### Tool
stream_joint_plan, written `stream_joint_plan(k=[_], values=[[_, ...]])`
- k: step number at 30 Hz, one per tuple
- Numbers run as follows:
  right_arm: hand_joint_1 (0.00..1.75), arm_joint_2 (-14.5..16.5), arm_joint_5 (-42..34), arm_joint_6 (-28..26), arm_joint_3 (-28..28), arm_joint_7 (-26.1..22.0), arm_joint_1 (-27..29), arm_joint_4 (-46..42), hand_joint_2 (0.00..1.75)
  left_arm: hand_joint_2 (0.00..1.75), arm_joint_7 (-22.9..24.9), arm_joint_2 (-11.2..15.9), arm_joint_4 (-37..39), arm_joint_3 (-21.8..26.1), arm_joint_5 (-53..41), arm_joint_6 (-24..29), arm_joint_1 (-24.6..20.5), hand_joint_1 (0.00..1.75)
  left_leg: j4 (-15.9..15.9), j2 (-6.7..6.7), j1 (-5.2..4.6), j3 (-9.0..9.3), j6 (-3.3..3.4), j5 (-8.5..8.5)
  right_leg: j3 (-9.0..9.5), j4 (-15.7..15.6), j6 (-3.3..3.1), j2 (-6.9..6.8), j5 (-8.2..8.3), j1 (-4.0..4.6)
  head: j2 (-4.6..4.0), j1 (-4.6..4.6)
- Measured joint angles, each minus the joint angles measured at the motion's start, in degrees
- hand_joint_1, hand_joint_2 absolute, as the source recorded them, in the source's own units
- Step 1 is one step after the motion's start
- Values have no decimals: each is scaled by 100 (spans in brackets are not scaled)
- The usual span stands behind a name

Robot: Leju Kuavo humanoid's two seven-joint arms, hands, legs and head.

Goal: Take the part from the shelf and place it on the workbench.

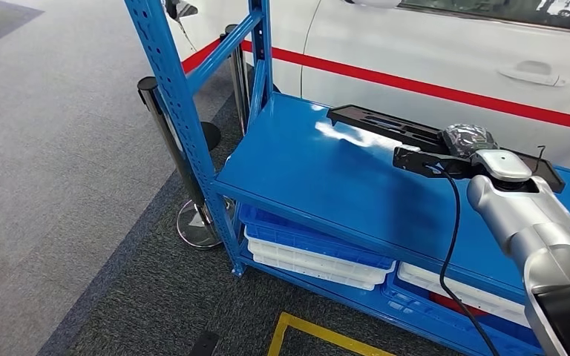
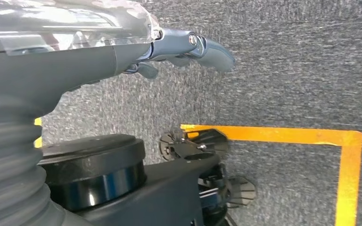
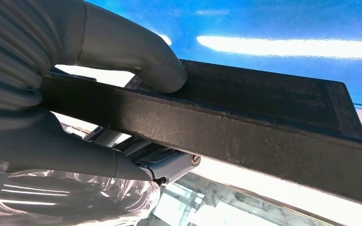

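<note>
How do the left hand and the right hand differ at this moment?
The right hand grips the black part, thumb on top; the left hand holds nothing, fingers curled in. The right hand is raised at the blue shelf; the left hand hangs over grey carpet. Both have grey thumbs and a clear wrap.

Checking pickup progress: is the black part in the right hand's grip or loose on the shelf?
Gripped: the right hand holds the black part, thumb on top.
</note>
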Motion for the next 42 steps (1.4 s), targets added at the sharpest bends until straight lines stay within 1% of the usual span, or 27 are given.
stream_joint_plan(k=[2, 4, 7, 8, 9, 10, 11, 13, 14, 16, 19, 20, 22, 23, 24, 25, 26, 28, 30, 33, 34, 36, 38, 39, 40, 41, 42], values=[[175, -1, 1, 1, -1, 0, -11, -3, 175, 175, 36, -1, 0, -39, -40, 25, -2, 0, -50, 4, 22, 9, 52, 42, 3, -28, 46, 2, 17, 2, 0, 0], [175, -22, 3, 1, 1, 0, -40, -5, 175, 175, 48, -4, 0, -80, -68, 35, -11, 0, -149, 25, 57, 45, 122, 131, -76, 109, 86, 4, -83, 9, 0, 1], [175, -53, 8, 2, 2, 0, -50, -1, 175, 175, 65, -10, 0, -125, -70, 39, -17, 0, -180, 47, 65, 55, 162, 176, -570, 1085, 122, 3, -520, -4, 0, 2], [175, -61, 12, 3, 2, 3, -32, 5, 175, 175, 69, -11, 0, -135, -71, 39, -15, 0, -168, 42, 67, 53, 162, 167, -742, 1394, 137, 2, -579, -17, 0, 2], [175, -72, 22, 3, 3, 9, -15, 10, 175, 175, 73, -13, 0, -142, -73, 39, -12, 0, -151, 34, 70, 53, 157, 149, -843, 1529, 152, 0, -528, -32, 0, 2], [175, -81, 35, 1, 4, 14, -12, 15, 175, 175, 78, -14, 0, -149, -76, 40, -10, 0, -118, 23, 75, 53, 144, 118, -844, 1446, 166, -3, -363, -51, 0, 2], [175, -90, 48, -1, 5, 16, -25, 16, 175, 175, 83, -15, 0, -155, -80, 41, -9, 0, -69, 14, 82, 53, 119, 70, -745, 1154, 177, -9, -118, -71, 0, 2], [175, -110, 72, 5, 7, 17, -88, 15, 175, 175, 102, -18, 0, -172, -87, 43, -15, 0, 58, 6, 84, 14, 49, -47, -498, 562, 174, -10, 169, -72, 1, 1], [175, -121, 81, 16, 7, 17, -123, 13, 175, 175, 113, -21, 0, -187, -89, 45, -22, 0, 116, 4, 79, -8, 14, -93, -426, 402, 150, -5, 201, -62, 1, 1], [175, -136, 96, 40, 9, 23, -187, 9, 175, 175, 133, -28, 0, -228, -92, 46, -31, 0, 185, -3, 68, -66, -44, -130, -400, 348, 67, 11, 117, -29, 1, 1], [175, -150, 112, 49, 11, 38, -285, -4, 175, 175, 157, -32, 0, -265, -97, 48, -36, 0, 343, 0, 80, -155, -134, -277, -409, 281, -51, 4, 78, -50, 1, -1], [175, -154, 118, 58, 12, 42, -327, -9, 175, 175, 166, -32, 0, -273, -98, 49, -41, 0, 561, 2, 89, -252, -168, -422, -409, 263, -81, 3, 86, -60, 1, 0], [175, -154, 131, 109, 13, 46, -411, -14, 175, 175, 178, -33, 0, -283, -93, 54, -52, 0, 1274, 5, 107, -575, -220, -780, -420, 256, -119, 0, 99, -54, 0, -1], [175, -154, 137, 144, 13, 46, -444, -15, 175, 175, 180, -32, 0, -285, -88, 57, -52, 0, 1606, 5, 115, -729, -232, -894, -427, 256, -129, -1, 107, -46, 0, -1], [175, -153, 142, 178, 13, 46, -470, -16, 175, 175, 182, -32, 0, -285, -83, 59, -50, 0, 1789, 5, 118, -817, -235, -905, -432, 257, -135, -3, 116, -38, 0, 0], [175, -152, 145, 204, 13, 46, -493, -16, 175, 175, 180, -32, 0, -285, -80, 60, -48, 0, 1758, 5, 119, -804, -225, -798, -435, 257, -137, -4, 128, -31, 0, 0], [175, -151, 148, 226, 14, 46, -518, -17, 175, 175, 178, -32, 0, -285, -79, 60, -48, 0, 1515, 5, 119, -690, -202, -602, -437, 257, -134, -5, 142, -23, 0, 0], [175, -150, 153, 265, 15, 46, -581, -20, 175, 175, 172, -30, 0, -285, -83, 57, -54, 0, 745, 4, 101, -318, -127, -223, -447, 254, -107, -5, 185, -10, 0, 0], [175, -160, 156, 295, 15, 49, -644, -21, 175, 175, 166, -25, 0, -289, -101, 50, -62, 0, 283, -3, 59, -119, -72, -80, -470, 227, -45, -8, 263, -18, 0, 0], [175, -221, 156, 304, 15, 43, -666, -20, 175, 175, 151, -24, 0, -294, -158, 38, -66, 0, 164, 0, 35, -183, 0, 64, -502, 133, 74, -7, 403, -39, 0, -1], [175, -250, 154, 300, 16, 34, -664, -19, 175, 175, 145, -26, 0, -295, -169, 37, -71, 0, 123, 8, 48, -217, 45, 142, -534, 158, 100, -6, 339, -38, 0, 1], [175, -304, 151, 289, 17, 17, -657, -17, 175, 175, 138, -34, 0, -298, -174, 37, -89, 0, 58, 28, 74, -321, 126, 298, -683, 561, 129, -3, -103, -38, 0, 1], [175, -341, 149, 284, 17, 10, -632, -16, 175, 175, 136, -41, 0, -306, -178, 36, -97, 0, 59, 27, 65, -476, 160, 415, -872, 1305, 151, -3, -598, -37, 0, 1], [175, -354, 150, 283, 18, 9, -609, -16, 175, 175, 136, -43, 0, -313, -179, 35, -97, 0, 70, 27, 62, -555, 157, 468, -914, 1597, 164, -4, -675, -39, 0, 1], [175, -361, 150, 283, 19, 9, -587, -16, 175, 175, 136, -44, 0, -324, -179, 35, -96, 0, 88, 28, 61, -636, 152, 516, -883, 1730, 172, -4, -627, -43, 0, 1], [175, -366, 151, 282, 20, 9, -572, -16, 175, 175, 137, -45, 0, -337, -180, 33, -96, 0, 114, 29, 62, -717, 141, 557, -761, 1673, 177, -6, -489, -45, 0, 0], [175, -368, 151, 281, 21, 9, -565, -16, 175, 175, 139, -47, 0, -353, -182, 31, -98, 0, 147, 29, 63, -791, 127, 590, -537, 1417, 174, -7, -336, -48, 0, 0]])
